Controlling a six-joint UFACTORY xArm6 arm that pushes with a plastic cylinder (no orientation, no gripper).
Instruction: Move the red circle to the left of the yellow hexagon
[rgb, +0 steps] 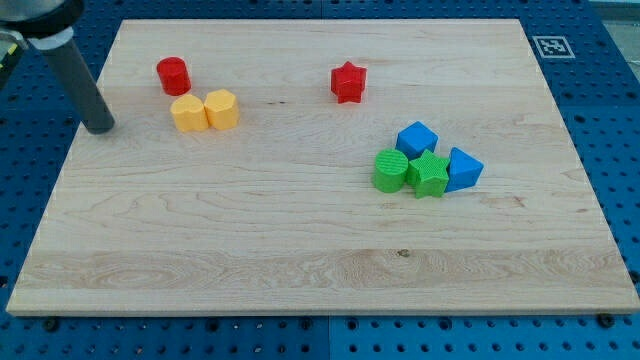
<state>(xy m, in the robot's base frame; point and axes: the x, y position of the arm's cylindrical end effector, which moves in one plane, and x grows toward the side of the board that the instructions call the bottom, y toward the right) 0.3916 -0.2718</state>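
Wooden bench on blue pegboard, w/ small plastic blocks. Red circle block sits near view's top-left, just above-left of two touching yellow blocks: yellow heart-like block and yellow hexagon block. My tip rests at bench's left edge, below-left of red circle, apart from it; no claw fitted, so no open/closed state. Judged: circle needs pushing down. Farther right: red star, blue cube, green cylinder, green star, blue wedge. No containers.

1. Bright, even light covers the wooden board; no glare.
2. Blocks cast only faint, short shadows.
3. Focus is sharp throughout, edges crisp.
4. The board's edges look straight, undistorted.
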